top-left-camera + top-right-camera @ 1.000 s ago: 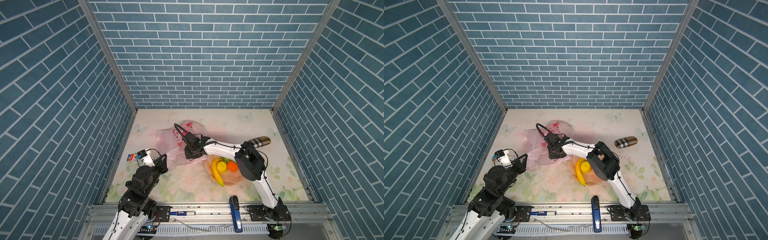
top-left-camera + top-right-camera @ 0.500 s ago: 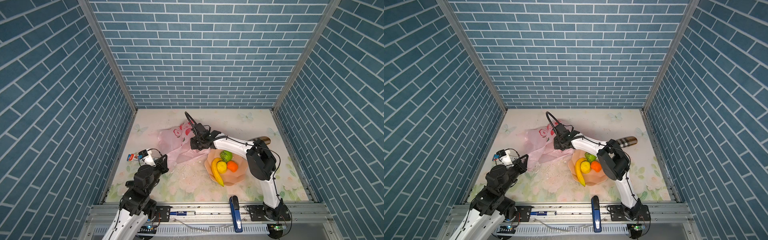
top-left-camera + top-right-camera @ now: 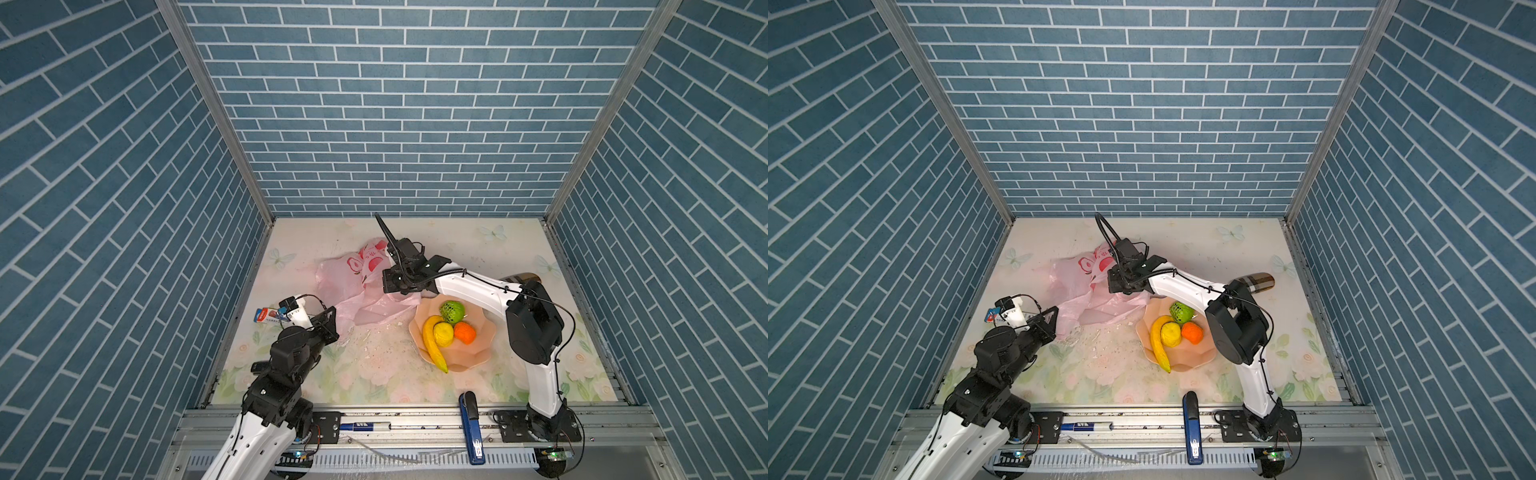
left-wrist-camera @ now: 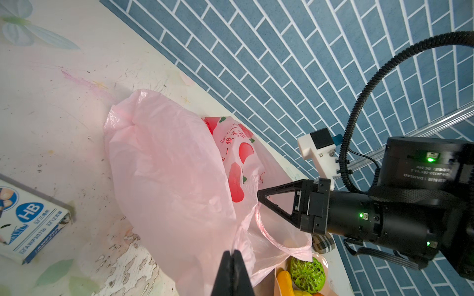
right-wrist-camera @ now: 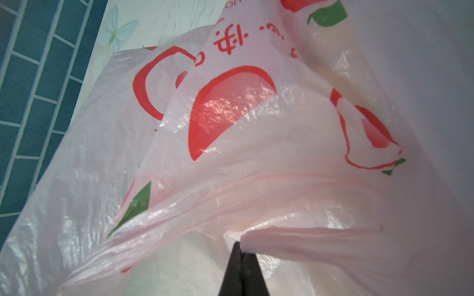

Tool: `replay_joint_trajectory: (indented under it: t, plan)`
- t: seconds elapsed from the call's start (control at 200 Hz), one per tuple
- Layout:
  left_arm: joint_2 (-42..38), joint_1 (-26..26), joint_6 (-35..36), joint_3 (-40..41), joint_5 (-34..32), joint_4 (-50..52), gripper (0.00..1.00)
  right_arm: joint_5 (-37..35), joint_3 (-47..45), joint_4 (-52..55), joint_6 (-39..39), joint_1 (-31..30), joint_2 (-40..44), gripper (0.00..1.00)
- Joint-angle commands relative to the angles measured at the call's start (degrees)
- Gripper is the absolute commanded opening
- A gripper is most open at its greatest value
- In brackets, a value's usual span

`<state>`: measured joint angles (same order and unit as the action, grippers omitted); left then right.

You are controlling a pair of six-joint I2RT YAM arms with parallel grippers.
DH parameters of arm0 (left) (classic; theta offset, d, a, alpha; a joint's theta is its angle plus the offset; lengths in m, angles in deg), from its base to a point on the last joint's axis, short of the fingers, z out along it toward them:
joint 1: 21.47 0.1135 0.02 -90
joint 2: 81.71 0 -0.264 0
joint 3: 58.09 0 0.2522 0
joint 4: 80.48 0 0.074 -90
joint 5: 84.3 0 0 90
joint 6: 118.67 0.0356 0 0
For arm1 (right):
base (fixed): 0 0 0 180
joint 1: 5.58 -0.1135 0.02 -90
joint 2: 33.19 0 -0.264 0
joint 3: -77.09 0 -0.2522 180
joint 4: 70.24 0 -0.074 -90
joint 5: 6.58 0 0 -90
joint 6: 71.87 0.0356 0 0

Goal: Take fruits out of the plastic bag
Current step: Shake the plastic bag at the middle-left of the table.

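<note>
Left wrist view: both hands clamped on the plastic bag.
The left hand pinches the bag's edge; the right hand pinches its handle. Four fruits lie in the bowl beside the right hand.

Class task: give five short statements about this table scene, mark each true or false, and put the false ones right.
1. Both the left gripper and the right gripper are shut on the plastic bag. True.
2. The banana lies on the table outside the bowl. False: it lies in the bowl, beside the lemon.
3. A green fruit and an orange are in the bowl. True.
4. The bowl holds six fruits. False: four show there.
5. The pencil box lies by the right arm's base. False: it lies near the left gripper.
</note>
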<state>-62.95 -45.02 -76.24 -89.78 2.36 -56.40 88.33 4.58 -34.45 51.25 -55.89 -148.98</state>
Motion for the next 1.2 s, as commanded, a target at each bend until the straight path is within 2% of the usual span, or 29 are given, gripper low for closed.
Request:
replay_joint_trajectory:
  t: [0.0,0.2,0.405,0.58,0.755,1.045,1.195]
  plan:
    - [0.2,0.1,0.4,0.4,-0.2,-1.6,0.0,2.0,-0.1,1.1,-1.6,0.5,3.1,0.0]
    - [2.3,0.0,0.5,-0.6,-0.2,-3.0,0.0,3.4,2.5,4.3,-5.4,0.4,6.2,0.0]
    - [5.9,0.0,1.3,-2.3,-0.6,-5.1,0.0,8.0,11.9,14.0,-12.8,0.6,7.7,0.0]
    - [6.0,0.1,0.5,-1.2,-2.7,-5.9,0.0,14.5,19.2,18.9,-18.0,0.5,7.8,0.0]
    - [4.5,0.1,-0.2,-0.2,-4.9,-5.8,0.0,20.8,21.8,20.3,-23.0,-0.3,8.2,0.0]
    - [3.4,0.1,-1.5,-0.1,-7.9,-4.9,0.0,26.5,18.1,19.8,-25.2,-2.3,9.6,0.0]
    - [3.7,0.0,-0.7,-1.9,-8.9,-4.0,0.0,26.2,9.0,15.8,-22.4,-2.9,13.4,0.0]
